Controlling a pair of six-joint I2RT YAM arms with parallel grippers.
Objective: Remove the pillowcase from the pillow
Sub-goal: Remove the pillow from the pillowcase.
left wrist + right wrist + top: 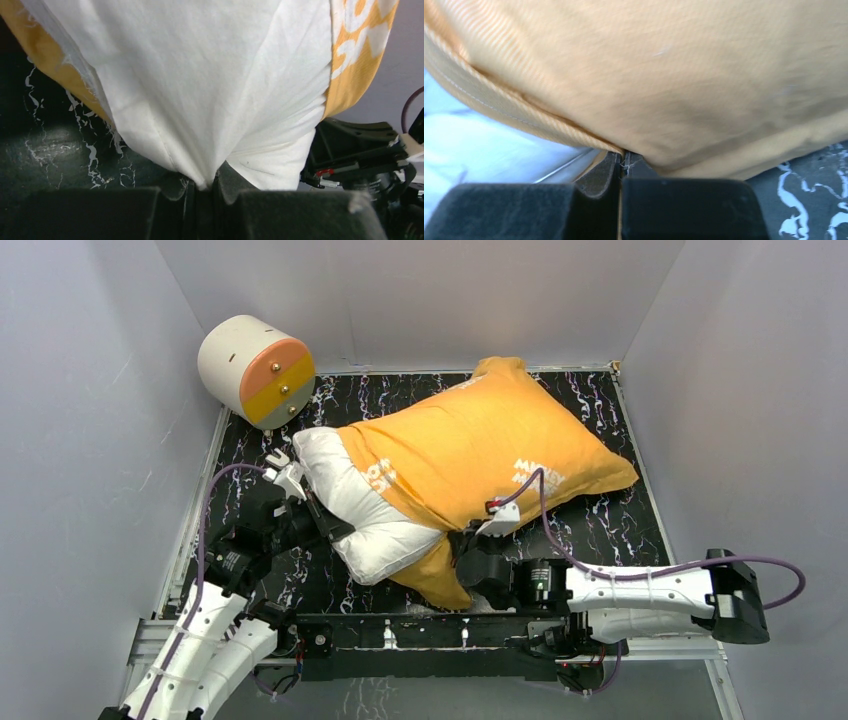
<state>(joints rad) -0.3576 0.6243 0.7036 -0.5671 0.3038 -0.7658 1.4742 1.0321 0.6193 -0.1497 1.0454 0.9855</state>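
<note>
1. A plump white stuffed pillow (372, 522) lies on the black white-veined table (600, 530), to the right of a cream cylinder with an orange and yellow end (255, 368) and nearer the arm bases than it.
2. A thin orange-yellow fabric pillowcase with white lettering (480, 445) covers the part of the pillow farther from the cylinder. The end closer to the cylinder is bare white.
3. The pillowcase's open edge runs across the pillow. One loose corner of it hangs toward the bases, well to the right of the cylinder.
4. The left gripper (338, 530) is at the bare end, on the base side of the cylinder. In the left wrist view its fingers are pressed together (202, 187) on a pulled fold of the white pillow (200, 75). The orange pillowcase (350, 65) shows at the right edge.
5. The right gripper (463, 542) is farther right of the cylinder, at the pillow's near side. In the right wrist view its pads (621, 162) pinch the hemmed edge of the pillowcase (674, 75). The white pillow (474, 140) is to their left and the table (814, 200) to their right.
</note>
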